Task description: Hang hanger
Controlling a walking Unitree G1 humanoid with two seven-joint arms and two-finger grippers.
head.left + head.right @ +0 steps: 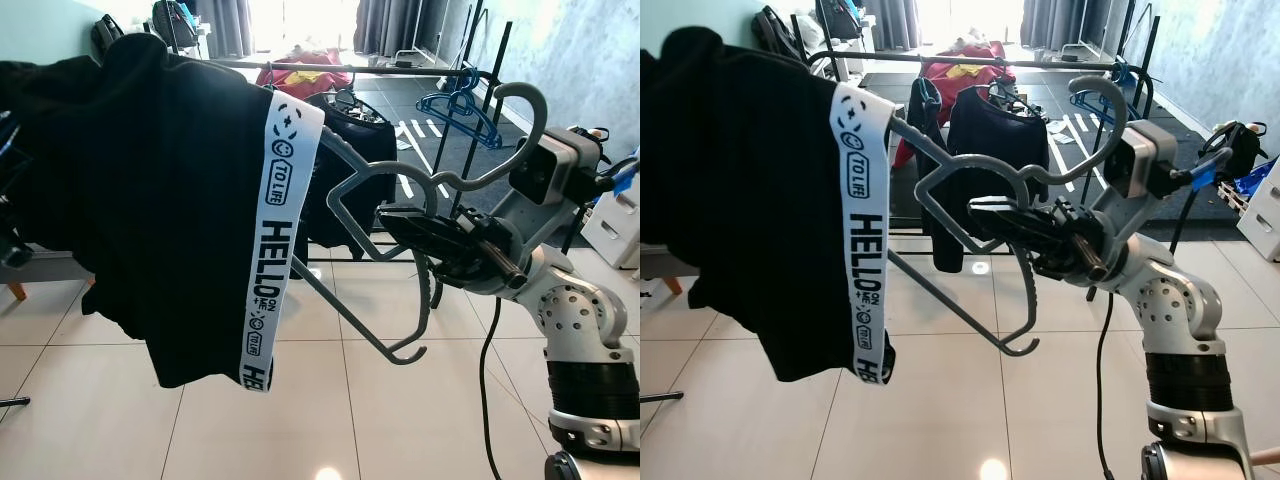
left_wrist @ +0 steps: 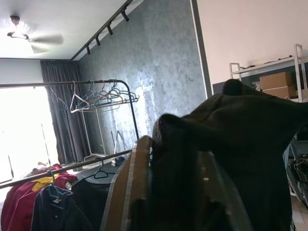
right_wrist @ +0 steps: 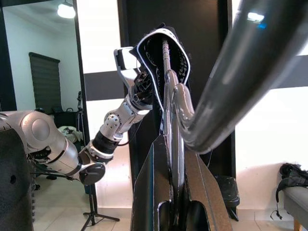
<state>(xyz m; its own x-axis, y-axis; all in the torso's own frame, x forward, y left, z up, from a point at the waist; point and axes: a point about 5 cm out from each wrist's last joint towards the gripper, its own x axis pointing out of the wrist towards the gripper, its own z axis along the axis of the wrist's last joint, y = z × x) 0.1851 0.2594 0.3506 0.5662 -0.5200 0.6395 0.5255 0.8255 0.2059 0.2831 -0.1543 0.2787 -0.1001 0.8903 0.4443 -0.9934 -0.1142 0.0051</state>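
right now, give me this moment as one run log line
phase: putting garment on hanger | right gripper: shut on grey hanger | left gripper: holding black garment | clothes rack: ahead, not reached

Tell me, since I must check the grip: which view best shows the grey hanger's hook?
The left eye view: the grey hanger shows in part, its hook curving above the right gripper. The right eye view shows much the same; the right wrist view, a blurred bar above the jaws.

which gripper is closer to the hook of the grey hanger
Right. The right gripper is clamped on the grey hanger just below its hook. The left gripper is at the far end, under the black garment.
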